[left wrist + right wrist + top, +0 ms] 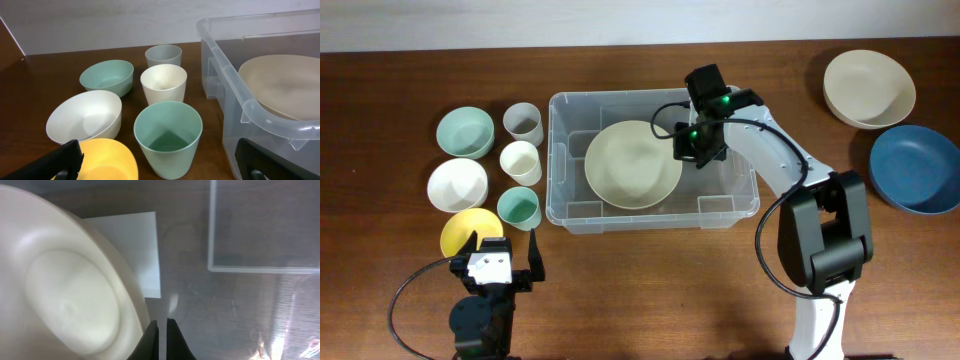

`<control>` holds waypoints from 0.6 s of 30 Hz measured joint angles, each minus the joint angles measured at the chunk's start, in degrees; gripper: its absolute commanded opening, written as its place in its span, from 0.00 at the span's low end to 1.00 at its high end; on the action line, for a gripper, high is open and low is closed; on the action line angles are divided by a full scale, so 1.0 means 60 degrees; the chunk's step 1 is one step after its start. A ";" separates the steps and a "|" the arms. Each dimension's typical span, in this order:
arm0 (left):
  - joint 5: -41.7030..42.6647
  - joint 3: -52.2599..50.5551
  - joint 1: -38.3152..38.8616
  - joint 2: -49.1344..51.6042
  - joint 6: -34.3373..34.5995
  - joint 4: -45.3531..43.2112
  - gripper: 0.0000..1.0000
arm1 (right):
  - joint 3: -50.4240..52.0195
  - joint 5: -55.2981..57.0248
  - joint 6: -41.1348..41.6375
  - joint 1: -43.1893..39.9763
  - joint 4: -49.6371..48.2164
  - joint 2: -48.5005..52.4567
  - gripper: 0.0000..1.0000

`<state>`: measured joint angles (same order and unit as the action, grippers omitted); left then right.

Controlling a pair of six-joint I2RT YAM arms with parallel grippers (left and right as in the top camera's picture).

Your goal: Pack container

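The container [740, 205] is a large clear bin in the middle of the table, with a big cream bowl [632, 163] inside it. My right gripper [688, 152] reaches down into the bin at the bowl's right rim. In the right wrist view its gripper [162, 321] is shut, with only a thin slit between the fingers. The bowl [65, 290] lies just left of them, over the white label [132, 250] on the bin's base. My left gripper [503, 248] stands open near the front edge, by the yellow bowl [470, 232], with nothing between its fingers [60, 160].
Left of the bin are a green bowl [464, 131], a white bowl [457, 185], a grey cup [522, 122], a cream cup [520, 161] and a green cup [518, 207]. A beige bowl [868, 88] and a blue bowl [915, 168] sit at the far right.
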<state>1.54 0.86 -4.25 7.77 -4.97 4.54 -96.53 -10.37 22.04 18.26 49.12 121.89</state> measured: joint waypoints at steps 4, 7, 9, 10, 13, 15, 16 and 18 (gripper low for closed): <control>0.0000 0.0000 0.0000 0.0000 0.0000 0.0000 0.99 | 0.0000 -0.0029 0.0004 0.0153 -0.0004 0.0000 0.04; 0.0000 0.0000 0.0000 0.0000 0.0000 0.0000 0.99 | 0.0000 -0.0040 0.0000 0.0277 -0.0007 0.0000 0.04; 0.0000 0.0000 0.0000 0.0000 0.0000 0.0000 1.00 | 0.0000 -0.0040 0.0000 0.0346 -0.0007 0.0000 0.04; 0.0000 0.0000 0.0000 0.0000 0.0000 0.0000 1.00 | 0.0000 -0.0040 0.0000 0.0379 -0.0007 0.0000 0.04; 0.0000 0.0000 0.0000 0.0000 0.0004 0.0000 1.00 | 0.0000 -0.0040 0.0000 0.0415 -0.0011 0.0000 0.04; 0.0000 0.0000 0.0000 0.0000 0.0000 0.0000 0.99 | 0.0000 -0.0040 0.0004 0.0419 -0.0011 0.0000 0.04; 0.0000 0.0000 0.0000 0.0000 0.0000 0.0000 1.00 | 0.0000 -0.0040 0.0007 0.0419 -0.0011 0.0000 0.04; 0.0000 0.0000 0.0000 0.0000 0.0000 0.0000 1.00 | 0.0000 -0.0040 0.0004 0.0419 -0.0011 0.0000 0.04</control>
<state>1.54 0.86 -4.25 7.77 -4.97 4.54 -96.53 -10.61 22.06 20.78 49.06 121.89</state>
